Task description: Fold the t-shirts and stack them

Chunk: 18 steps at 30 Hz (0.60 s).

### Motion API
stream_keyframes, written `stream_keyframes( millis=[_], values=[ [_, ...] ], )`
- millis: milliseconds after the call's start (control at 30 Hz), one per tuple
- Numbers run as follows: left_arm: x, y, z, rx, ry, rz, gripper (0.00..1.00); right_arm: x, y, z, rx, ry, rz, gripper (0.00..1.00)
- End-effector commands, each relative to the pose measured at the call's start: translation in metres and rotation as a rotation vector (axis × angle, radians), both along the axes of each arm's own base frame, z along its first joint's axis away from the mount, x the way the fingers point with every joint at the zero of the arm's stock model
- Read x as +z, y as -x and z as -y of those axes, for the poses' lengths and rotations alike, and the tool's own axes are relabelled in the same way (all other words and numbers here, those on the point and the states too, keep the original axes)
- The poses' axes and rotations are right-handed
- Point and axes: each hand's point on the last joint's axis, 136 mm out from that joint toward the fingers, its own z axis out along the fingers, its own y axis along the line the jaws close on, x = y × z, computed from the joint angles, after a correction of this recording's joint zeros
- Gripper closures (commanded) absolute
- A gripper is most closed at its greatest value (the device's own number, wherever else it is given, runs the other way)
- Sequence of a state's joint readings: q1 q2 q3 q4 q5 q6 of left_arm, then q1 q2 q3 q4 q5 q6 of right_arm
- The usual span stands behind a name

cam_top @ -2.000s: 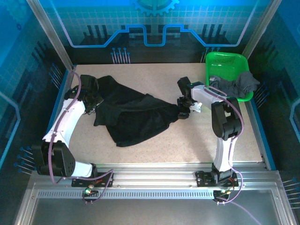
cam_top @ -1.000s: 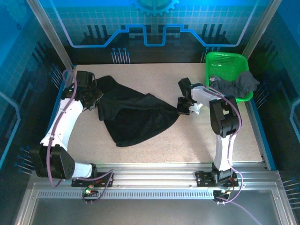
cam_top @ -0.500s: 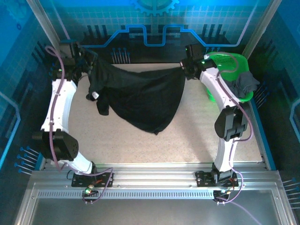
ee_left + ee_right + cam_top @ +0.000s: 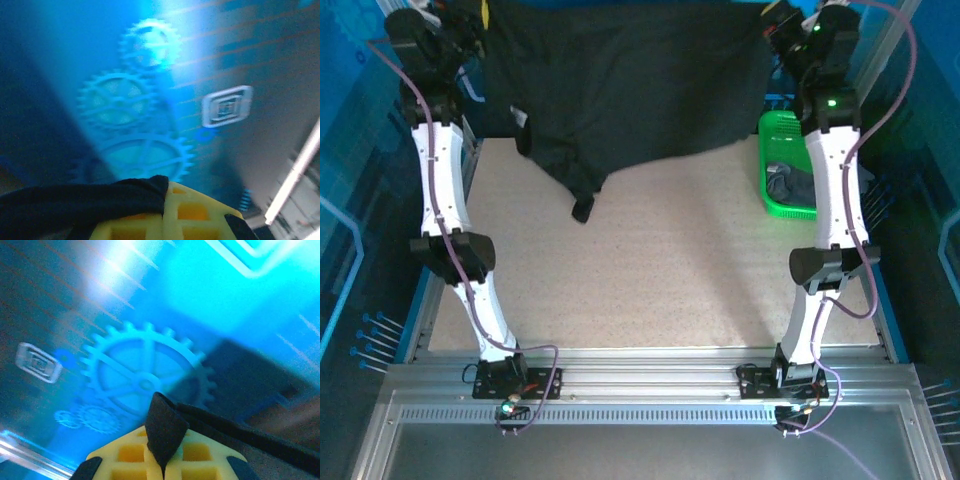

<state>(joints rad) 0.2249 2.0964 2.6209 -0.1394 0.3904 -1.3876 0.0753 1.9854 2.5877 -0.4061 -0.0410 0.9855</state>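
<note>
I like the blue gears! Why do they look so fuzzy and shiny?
Left wrist view: gears blurred, white glare across the top; the black t-shirt in the left gripper is crisper. Right wrist view: blurred gear too, glare streaks upper left. Top view: sharp, even light.

Green basket (image 4: 775, 130) on table (image 4: 670, 270), far right.

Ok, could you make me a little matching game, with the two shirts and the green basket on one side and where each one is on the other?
1. black t-shirt
2. dark grey t-shirt
3. green basket

a. on the table, at its right edge
b. held up between the left gripper and the right gripper
c. inside the basket

Pairs: 1-b, 2-c, 3-a.
</note>
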Motion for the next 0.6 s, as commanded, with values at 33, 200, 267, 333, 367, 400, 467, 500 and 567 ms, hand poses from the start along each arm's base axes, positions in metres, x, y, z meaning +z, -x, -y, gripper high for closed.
stream_keyframes(
  millis=[33,200,267,333,367,400,467,500,567],
  values=[
    [0.056,0.064,0.056,-0.21,-0.062,0.117,1.0,0.016,0.027,0.004,0.054,0.102,0.023,1.0],
    [-0.106,0.128,0.14,-0.209,-0.288,-0.359,1.0,-0.103,0.081,-0.008,0.008,0.243,-0.322,1.0],
    [-0.214,0.166,0.153,-0.196,-0.318,-0.617,1.0,-0.178,0.111,-0.003,-0.046,0.236,-0.473,1.0],
    [-0.33,0.217,0.157,-0.213,-0.288,-0.886,1.0,-0.27,0.149,0.01,-0.115,0.246,-0.67,1.0],
    [-0.372,0.238,0.156,-0.221,-0.279,-0.974,1.0,-0.304,0.164,0.013,-0.122,0.243,-0.741,1.0],
    [-0.412,0.257,0.153,-0.226,-0.263,-1.05,1.0,-0.34,0.181,0.018,-0.133,0.244,-0.825,1.0],
    [-0.466,0.278,0.15,-0.248,-0.256,-1.137,1.0,-0.392,0.202,0.021,-0.125,0.273,-0.926,1.0],
    [-0.487,0.286,0.149,-0.262,-0.268,-1.189,1.0,-0.412,0.211,0.025,-0.133,0.299,-0.976,1.0],
    [-0.512,0.288,0.154,-0.317,-0.294,-1.24,1.0,-0.438,0.218,0.032,-0.134,0.325,-1.058,1.0]
  ],
)
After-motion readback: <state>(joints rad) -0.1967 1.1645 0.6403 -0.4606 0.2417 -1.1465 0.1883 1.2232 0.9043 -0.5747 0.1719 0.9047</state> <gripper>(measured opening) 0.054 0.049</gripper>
